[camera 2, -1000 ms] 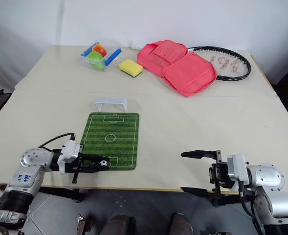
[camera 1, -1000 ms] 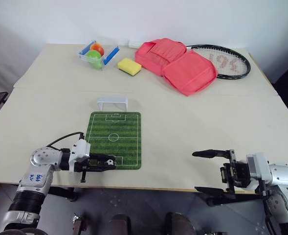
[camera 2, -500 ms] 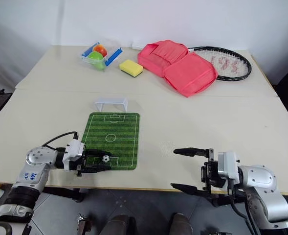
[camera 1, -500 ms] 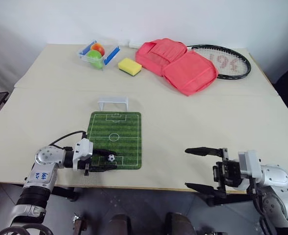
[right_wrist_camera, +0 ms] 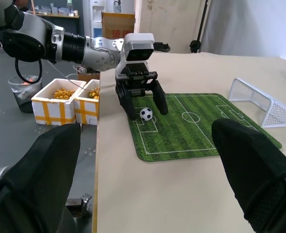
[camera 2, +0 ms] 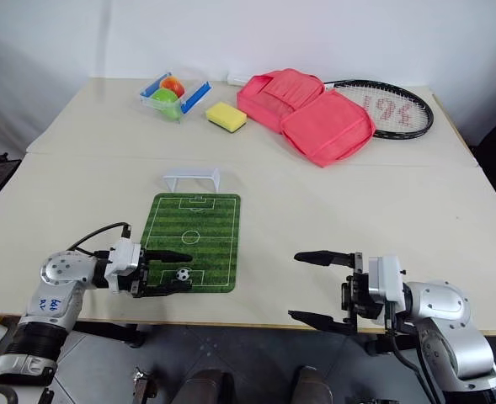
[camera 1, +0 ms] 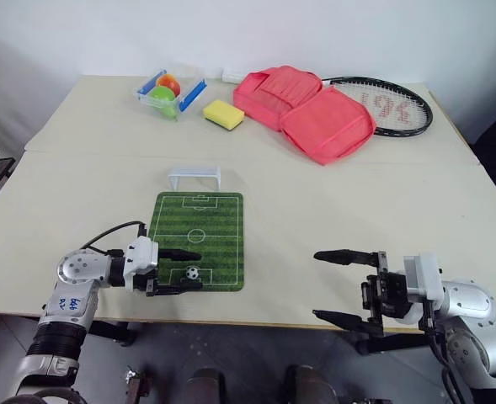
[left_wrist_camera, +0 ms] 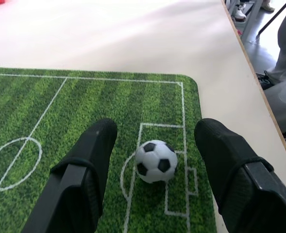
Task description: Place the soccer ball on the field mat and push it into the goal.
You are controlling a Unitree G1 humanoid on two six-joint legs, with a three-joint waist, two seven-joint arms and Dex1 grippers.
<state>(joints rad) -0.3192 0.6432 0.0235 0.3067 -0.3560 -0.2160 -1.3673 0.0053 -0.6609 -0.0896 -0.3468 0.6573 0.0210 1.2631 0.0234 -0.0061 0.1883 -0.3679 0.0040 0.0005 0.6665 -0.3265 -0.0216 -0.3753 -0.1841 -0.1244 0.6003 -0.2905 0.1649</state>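
The soccer ball (camera 1: 193, 273) rests on the field mat (camera 1: 205, 220), in the penalty box at the mat's near end. My left gripper (camera 1: 194, 271) is open, one finger on each side of the ball (left_wrist_camera: 156, 161), with a gap on both sides. The white goal (camera 1: 194, 176) stands on the table just past the mat's far end. My right gripper (camera 1: 329, 286) is open and empty, off the table's near edge to the right of the mat. From the right wrist, the ball (right_wrist_camera: 146, 114), mat (right_wrist_camera: 191, 131) and goal (right_wrist_camera: 253, 99) all show.
On the far side of the table lie a clear box (camera 1: 170, 93) with green and orange balls, a yellow sponge (camera 1: 222, 114), a pink bag (camera 1: 311, 112) and a tennis racket (camera 1: 391, 106). Bare tabletop (camera 1: 357, 210) lies right of the mat.
My left gripper has opened and let the ball go; the ball now lies on the mat between the fingers. My right gripper has drifted a little to the left.
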